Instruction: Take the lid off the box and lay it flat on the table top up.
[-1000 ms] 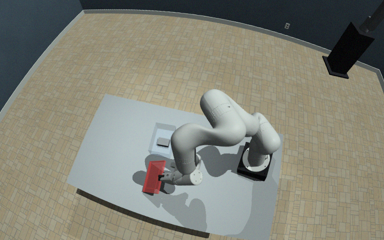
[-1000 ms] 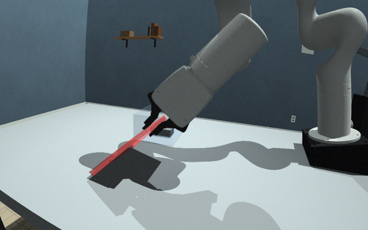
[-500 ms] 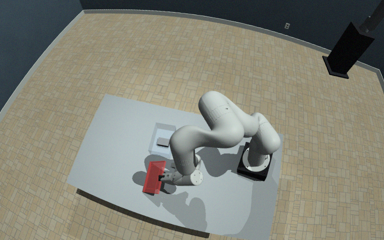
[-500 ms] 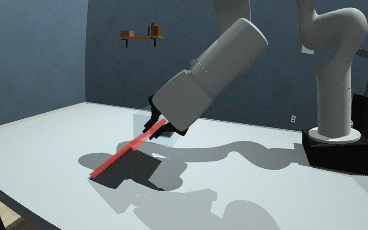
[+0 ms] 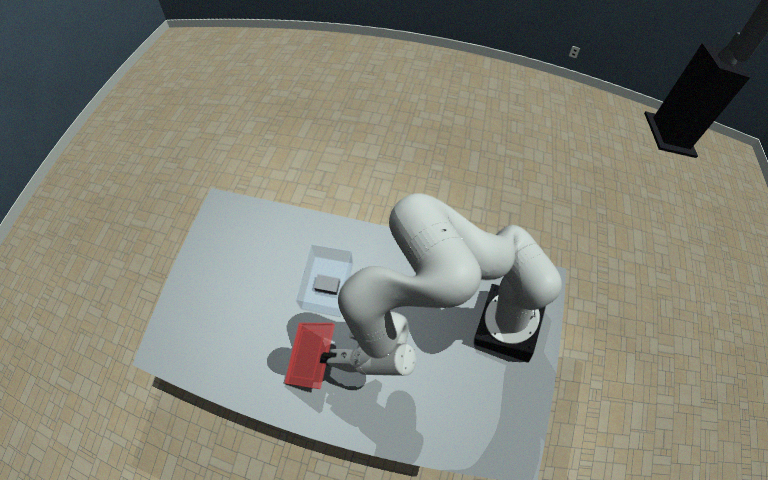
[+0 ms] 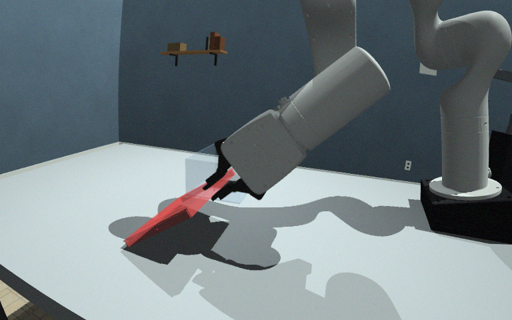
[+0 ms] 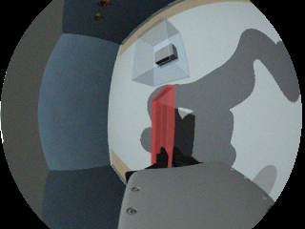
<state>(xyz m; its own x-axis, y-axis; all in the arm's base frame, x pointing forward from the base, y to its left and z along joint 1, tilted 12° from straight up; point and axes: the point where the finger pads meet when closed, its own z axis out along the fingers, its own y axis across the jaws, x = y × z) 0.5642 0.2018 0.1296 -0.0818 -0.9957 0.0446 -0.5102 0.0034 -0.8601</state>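
Note:
The red see-through lid [image 5: 308, 355] [image 6: 171, 214] [image 7: 163, 124] is off the box and tilted. Its far lower edge touches or nearly touches the table [image 5: 221, 309] [image 6: 72, 190], and its near edge is raised. My gripper [image 5: 326, 356] [image 6: 222, 185] [image 7: 168, 154] is shut on the lid's raised edge. The pale clear box [image 5: 328, 261] [image 6: 195, 174] [image 7: 149, 64] stands open behind the lid, apart from it, with a dark grey block [image 5: 326, 283] [image 7: 167, 55] inside.
The arm's black base [image 5: 504, 344] [image 6: 473, 214] stands at the right of the table. The table's front edge [image 5: 269, 425] [image 6: 13, 277] lies not far beyond the lid. A black stand [image 5: 694, 101] is on the floor at the far right.

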